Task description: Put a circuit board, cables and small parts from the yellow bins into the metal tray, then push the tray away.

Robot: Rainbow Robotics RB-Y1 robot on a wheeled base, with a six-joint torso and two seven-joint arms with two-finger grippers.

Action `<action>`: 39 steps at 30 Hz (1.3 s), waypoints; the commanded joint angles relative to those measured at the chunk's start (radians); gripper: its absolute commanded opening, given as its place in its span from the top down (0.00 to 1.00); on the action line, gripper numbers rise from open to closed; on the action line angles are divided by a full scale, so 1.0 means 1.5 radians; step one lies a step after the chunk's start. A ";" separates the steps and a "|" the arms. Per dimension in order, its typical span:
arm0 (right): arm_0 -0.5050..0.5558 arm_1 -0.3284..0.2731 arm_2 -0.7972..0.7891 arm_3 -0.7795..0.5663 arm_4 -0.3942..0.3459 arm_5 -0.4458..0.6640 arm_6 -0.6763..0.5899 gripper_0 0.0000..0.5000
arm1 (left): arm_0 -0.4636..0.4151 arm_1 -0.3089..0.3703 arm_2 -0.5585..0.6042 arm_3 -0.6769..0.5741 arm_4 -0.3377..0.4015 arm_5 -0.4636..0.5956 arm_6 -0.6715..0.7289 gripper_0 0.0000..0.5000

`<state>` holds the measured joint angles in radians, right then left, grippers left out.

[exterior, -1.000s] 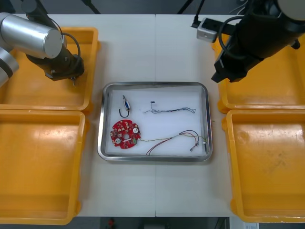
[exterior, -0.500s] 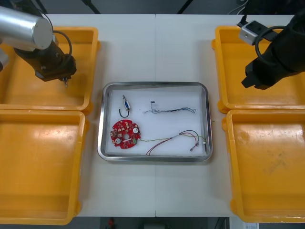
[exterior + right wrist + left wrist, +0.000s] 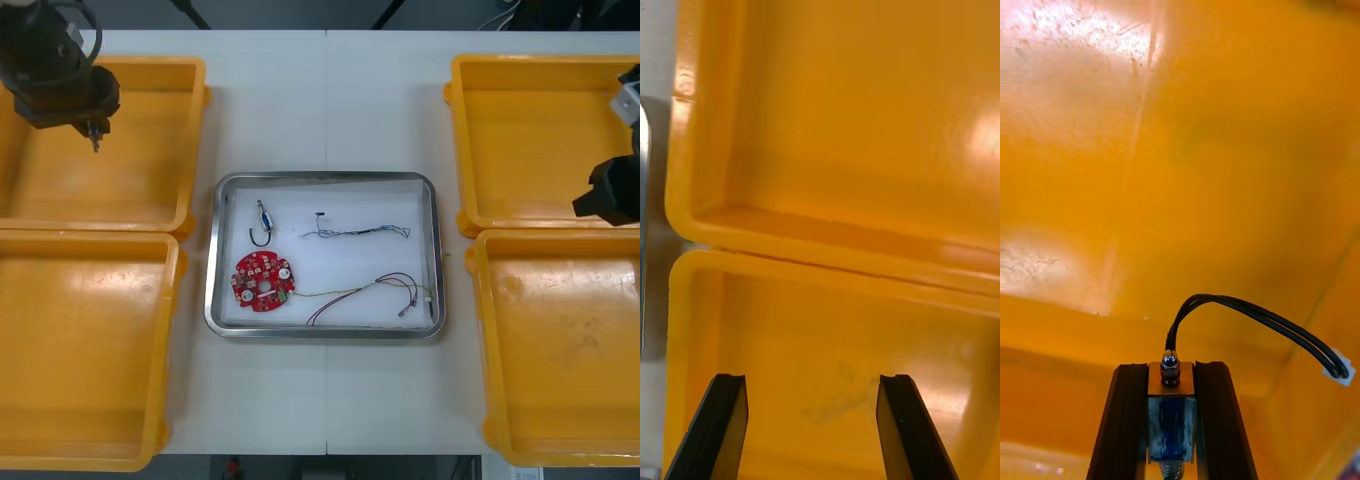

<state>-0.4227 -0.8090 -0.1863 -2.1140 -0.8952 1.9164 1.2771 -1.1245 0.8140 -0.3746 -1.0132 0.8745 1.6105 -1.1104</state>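
My left gripper [image 3: 1171,379] is shut on a small metal part [image 3: 1171,364] that has a black cable [image 3: 1247,309] looping out to a white plug. In the front view the left gripper [image 3: 93,130] hangs over the far left yellow bin [image 3: 150,190]. My right gripper [image 3: 814,409] is open with nothing between its fingers. It hovers over the wall between the two right bins, at the table's right edge [image 3: 610,195]. The metal tray [image 3: 222,300], white inside, holds a red circuit board [image 3: 263,281], a blue and white cable [image 3: 355,232], a red and yellow cable [image 3: 385,292] and a second black cable with a metal part [image 3: 262,225].
The near left bin [image 3: 80,350], the far right bin [image 3: 530,140] and the near right bin [image 3: 560,350] show bare floors. Bare table lies beyond the tray, between the two far bins.
The left arm has drawn back and outward over the far left bin with its part. The right arm has swung from the far right bin's inner edge out to the table's right edge.
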 commanded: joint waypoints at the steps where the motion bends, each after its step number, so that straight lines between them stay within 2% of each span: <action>1: 0.059 -0.028 -0.054 -0.041 -0.011 0.002 -0.032 0.00 | -0.048 0.041 0.055 -0.047 -0.003 0.068 -0.026 1.00; 8: 0.111 -0.027 -0.079 -0.044 -0.010 0.002 -0.043 0.00 | -0.048 0.039 0.072 -0.074 0.007 0.105 -0.011 1.00; 17: 0.146 -0.023 -0.081 -0.045 -0.004 0.002 -0.061 0.00 | -0.029 -0.022 0.072 -0.135 -0.001 0.110 0.164 1.00; 21: 0.157 -0.021 -0.081 -0.045 0.004 0.002 -0.063 0.00 | -0.004 -0.060 0.072 -0.193 -0.017 0.110 0.273 1.00; 25: 0.180 -0.020 -0.078 -0.045 0.013 0.002 -0.058 0.00 | 0.032 -0.094 0.071 -0.273 -0.055 0.110 0.387 1.00; 29: 0.202 -0.020 -0.077 -0.045 0.014 0.002 -0.055 0.00 | 0.070 -0.133 0.071 -0.328 -0.084 0.110 0.451 1.00; 34: 0.205 -0.021 -0.077 -0.045 0.014 0.002 -0.052 0.00 | 0.094 -0.177 0.050 -0.365 -0.135 0.110 0.508 1.00; 39: 0.205 -0.021 -0.077 -0.045 0.014 0.002 -0.052 0.00 | 0.106 -0.223 -0.014 -0.373 -0.203 0.103 0.572 1.00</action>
<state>-0.1276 -0.8099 -0.2786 -2.1528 -0.8814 1.9166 1.2293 -0.9741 0.5231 -0.3307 -1.5360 0.6198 1.7667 -0.3403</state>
